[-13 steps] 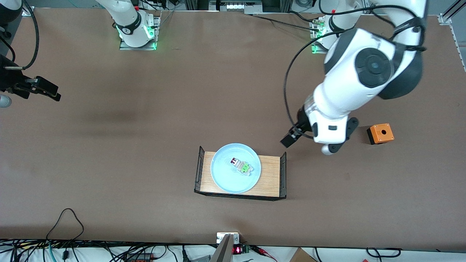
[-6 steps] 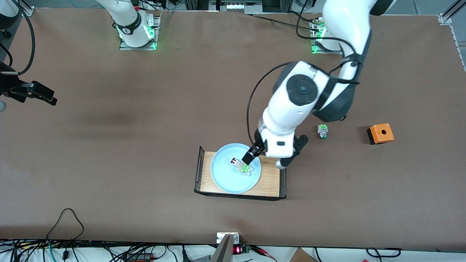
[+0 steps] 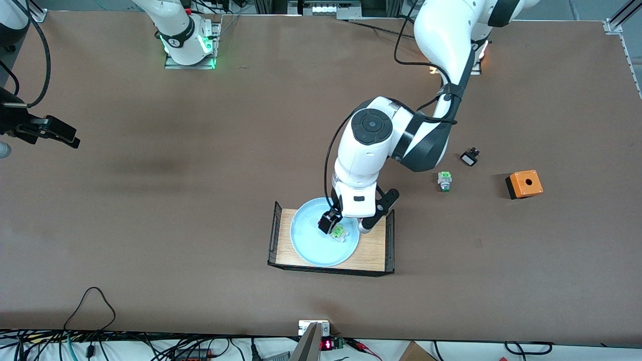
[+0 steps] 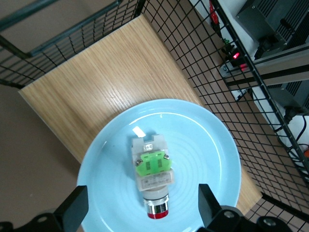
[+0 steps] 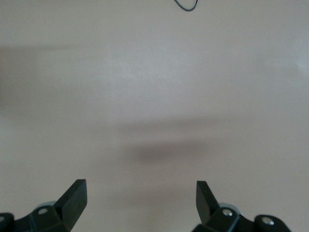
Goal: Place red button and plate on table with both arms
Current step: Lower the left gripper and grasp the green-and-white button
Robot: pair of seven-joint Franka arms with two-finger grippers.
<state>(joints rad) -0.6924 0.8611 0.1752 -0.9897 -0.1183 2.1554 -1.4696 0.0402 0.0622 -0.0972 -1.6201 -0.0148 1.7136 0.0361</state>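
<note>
Both sets of jaws stand wide apart and hold nothing. The red button [image 4: 151, 181] lies on its side in the plate [image 3: 310, 245], its red cap pointing toward the left gripper [image 4: 143, 209], whose fingers [image 4: 75, 209] hang on either side of it without touching. The pale blue plate sits on a small wooden tray [image 3: 376, 245] with black mesh ends, which rests on the brown worktop [image 3: 200, 225]. Toward the left arm's end of the worktop and farther from the front camera than the tray lie a green-capped switch [image 3: 444, 180], a small black-and-white part [image 3: 469, 158] and an orange box [image 3: 524, 183], all well apart from the tray. The right gripper [image 3: 60, 134] waits over bare worktop at the right arm's end.
</note>
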